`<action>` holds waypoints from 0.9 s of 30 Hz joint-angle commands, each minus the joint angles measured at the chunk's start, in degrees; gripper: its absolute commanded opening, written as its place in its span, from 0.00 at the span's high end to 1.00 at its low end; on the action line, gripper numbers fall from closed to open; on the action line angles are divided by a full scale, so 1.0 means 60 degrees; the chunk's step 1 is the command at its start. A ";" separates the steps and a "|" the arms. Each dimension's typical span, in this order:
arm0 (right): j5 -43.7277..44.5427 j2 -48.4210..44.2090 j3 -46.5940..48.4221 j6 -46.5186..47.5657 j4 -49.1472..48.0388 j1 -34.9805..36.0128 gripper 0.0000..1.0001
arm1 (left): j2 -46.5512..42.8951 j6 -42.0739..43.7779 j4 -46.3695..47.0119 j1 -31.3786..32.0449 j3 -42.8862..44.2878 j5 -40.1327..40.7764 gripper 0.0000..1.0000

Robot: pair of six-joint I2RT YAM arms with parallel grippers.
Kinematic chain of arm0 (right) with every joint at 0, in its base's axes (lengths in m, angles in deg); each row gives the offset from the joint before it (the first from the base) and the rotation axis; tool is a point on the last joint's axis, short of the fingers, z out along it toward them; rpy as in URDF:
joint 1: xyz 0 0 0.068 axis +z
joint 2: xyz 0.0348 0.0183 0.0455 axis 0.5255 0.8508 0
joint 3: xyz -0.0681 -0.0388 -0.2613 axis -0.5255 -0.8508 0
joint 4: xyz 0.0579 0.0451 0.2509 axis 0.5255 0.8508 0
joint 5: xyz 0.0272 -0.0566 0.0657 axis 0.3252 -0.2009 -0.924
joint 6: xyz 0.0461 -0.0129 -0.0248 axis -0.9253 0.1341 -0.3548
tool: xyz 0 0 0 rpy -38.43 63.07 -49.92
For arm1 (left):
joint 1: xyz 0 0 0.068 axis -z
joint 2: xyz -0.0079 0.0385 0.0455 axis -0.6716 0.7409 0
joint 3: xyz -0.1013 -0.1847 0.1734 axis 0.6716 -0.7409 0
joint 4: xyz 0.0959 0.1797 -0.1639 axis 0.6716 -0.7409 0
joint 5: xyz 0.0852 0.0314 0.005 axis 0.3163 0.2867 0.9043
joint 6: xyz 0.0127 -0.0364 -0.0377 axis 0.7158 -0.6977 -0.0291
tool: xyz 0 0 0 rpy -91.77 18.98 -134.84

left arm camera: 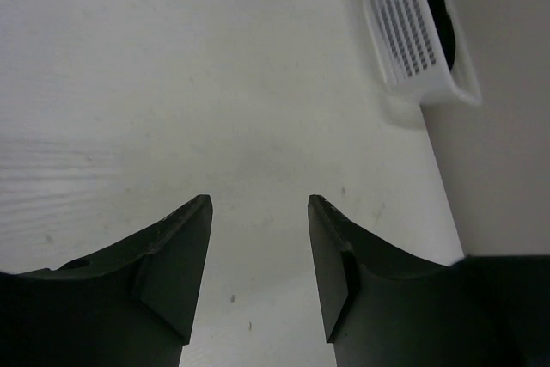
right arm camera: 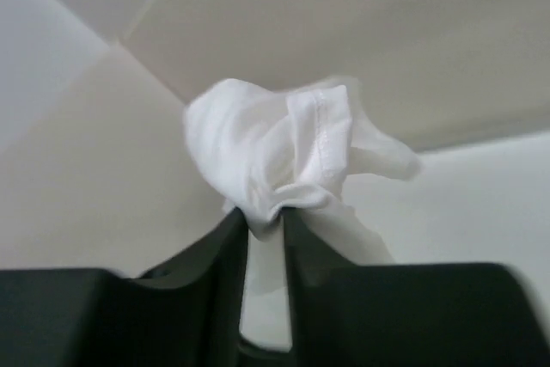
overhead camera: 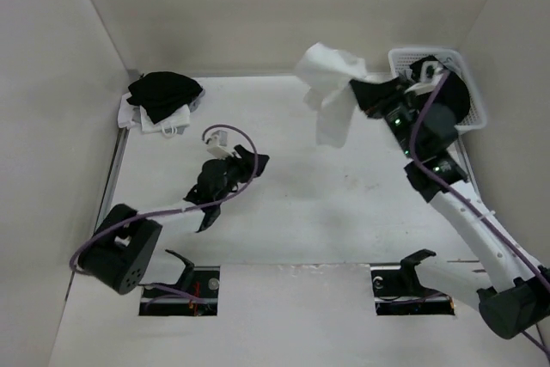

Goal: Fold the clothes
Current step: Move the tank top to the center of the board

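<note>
Top external view: the right hand [overhead camera: 371, 92] is raised over the far right part of the worktop [overhead camera: 301, 204], pinching the white top [overhead camera: 331, 96]. The garment is bunched at the grip and hangs off to the hand's left, clear of the worktop, with one loose end drooping down. In the right wrist view the fingers [right arm camera: 225, 251] are drawn narrow on a gathered fold of the white top [right arm camera: 275, 152]; a stitched hem shows in the bundle, and the fabric blocks much of that camera's sight, with pale walls and part of the worktop behind it.

Just behind the right arm, in the far right corner, stands a white slotted basket [overhead camera: 402, 62] with something dark inside it; the arm covers part of it. In the far left corner lies a black garment [overhead camera: 163, 92] on top of a white garment [overhead camera: 168, 122], well apart from both hands.

The left hand [overhead camera: 241, 163] hangs low over the left middle of the worktop, holding nothing. The left wrist view shows its fingers [left arm camera: 176, 264] about half open over bare worktop [left arm camera: 172, 83], with the basket [left arm camera: 404, 40] at the far right against the wall.
</note>
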 commanded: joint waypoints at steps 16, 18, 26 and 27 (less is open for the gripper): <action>0.1708 0.2588 -0.4452 -0.0877 0.1698 0.5155 0.61 | -0.1165 0.0473 -0.3930 -0.0583 0.0191 0.1435 0.63; 0.1782 0.2881 -0.4451 -0.1112 0.1669 0.5508 0.54 | -0.0843 0.0488 -0.4076 -0.0291 0.0323 0.1318 0.64; 0.1958 0.4009 -0.4217 -0.1610 0.0937 0.6124 0.61 | 0.0314 0.0883 -0.4165 0.0633 0.0851 0.0995 0.63; 0.1958 0.4126 -0.4188 -0.1640 0.0777 0.6125 0.65 | 0.0475 0.0898 -0.4150 0.0648 0.0924 0.1024 0.65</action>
